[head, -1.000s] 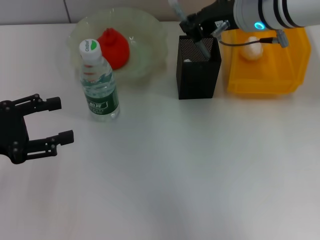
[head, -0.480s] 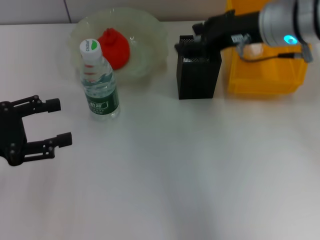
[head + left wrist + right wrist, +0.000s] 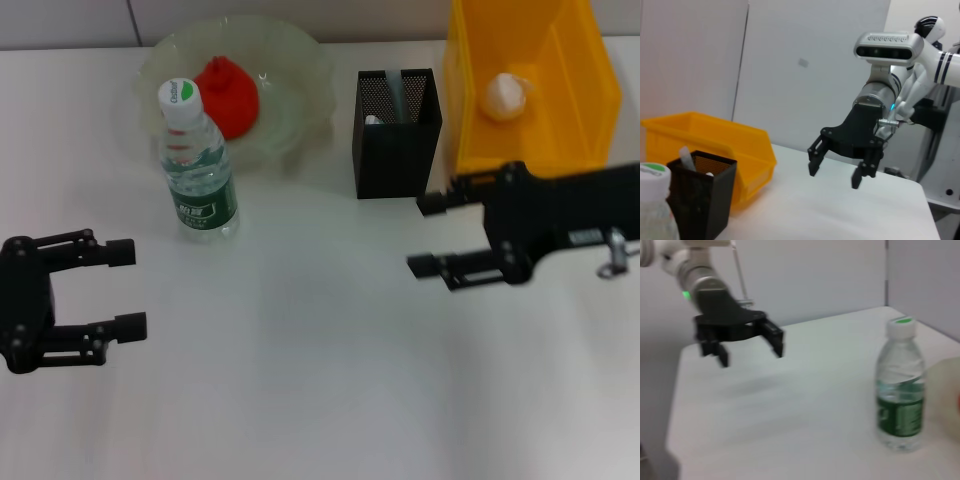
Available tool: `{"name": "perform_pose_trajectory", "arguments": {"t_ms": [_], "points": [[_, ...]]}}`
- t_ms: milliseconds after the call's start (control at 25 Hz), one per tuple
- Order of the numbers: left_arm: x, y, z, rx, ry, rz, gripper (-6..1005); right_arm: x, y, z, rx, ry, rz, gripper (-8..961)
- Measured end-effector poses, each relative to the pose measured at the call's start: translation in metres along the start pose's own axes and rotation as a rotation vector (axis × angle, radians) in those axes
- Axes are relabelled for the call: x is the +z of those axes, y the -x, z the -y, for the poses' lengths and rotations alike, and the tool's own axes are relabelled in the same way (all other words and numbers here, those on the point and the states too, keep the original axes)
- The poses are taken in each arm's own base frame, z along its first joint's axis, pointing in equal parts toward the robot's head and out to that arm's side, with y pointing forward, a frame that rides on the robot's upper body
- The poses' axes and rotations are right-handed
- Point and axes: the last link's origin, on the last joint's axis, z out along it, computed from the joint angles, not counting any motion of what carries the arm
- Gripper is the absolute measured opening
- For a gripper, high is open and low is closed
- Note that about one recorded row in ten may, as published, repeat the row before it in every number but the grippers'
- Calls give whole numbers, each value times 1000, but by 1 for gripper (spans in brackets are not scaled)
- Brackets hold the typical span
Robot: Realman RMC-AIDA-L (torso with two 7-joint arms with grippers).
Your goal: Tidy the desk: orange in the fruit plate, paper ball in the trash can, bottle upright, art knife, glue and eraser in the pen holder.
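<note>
While the right gripper (image 3: pixel 430 235) hovers over the bench (image 3: pixel 320 380) with jaws spread wide and empty, at five o'clock from the pen holder (image 3: pixel 396 135), the left gripper (image 3: pixel 128 288) waits at eight o'clock, jaws likewise open and empty. The bottle (image 3: pixel 197 165) stands upright beside the fruit plate (image 3: pixel 300 90) holding the orange (image 3: pixel 228 95); a paper ball (image 3: pixel 505 96) lies in the trash can (image 3: pixel 525 90).

I'm seeing the orange (image 3: pixel 228 94) sitting in the pale-green fruit plate (image 3: pixel 300 75), the bottle (image 3: pixel 197 165) standing upright just in front of it, the paper ball (image 3: pixel 506 96) lying in the yellow trash can (image 3: pixel 565 60), and the black mesh pen holder (image 3: pixel 398 150) standing between them.
</note>
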Motion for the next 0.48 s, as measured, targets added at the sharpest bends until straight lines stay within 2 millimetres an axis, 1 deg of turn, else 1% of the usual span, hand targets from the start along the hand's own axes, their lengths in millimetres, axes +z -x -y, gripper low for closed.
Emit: {"name": "perform_pose_trajectory", "arguments": {"t_ms": [80, 120, 240, 280, 320, 360, 400, 480], "points": [[4, -4, 3, -6, 21, 9, 801, -5, -14, -6, 6, 43, 24, 704], [4, -4, 3, -6, 21, 9, 801, -5, -14, -6, 6, 43, 24, 704], [9, -10, 7, -10, 43, 24, 801, -8, -25, -9, 13, 61, 38, 704], [12, -13, 9, -16, 60, 35, 801, -9, -32, -11, 18, 65, 34, 704], [12, -13, 9, -16, 60, 35, 801, -9, -32, -11, 18, 65, 34, 704], [15, -15, 10, -17, 74, 46, 801, -11, -39, -13, 26, 68, 24, 704], [17, -16, 10, -18, 79, 50, 801, -11, -39, -13, 26, 68, 24, 704], [19, -18, 12, -17, 85, 54, 801, -12, -46, -16, 36, 76, 18, 704]]}}
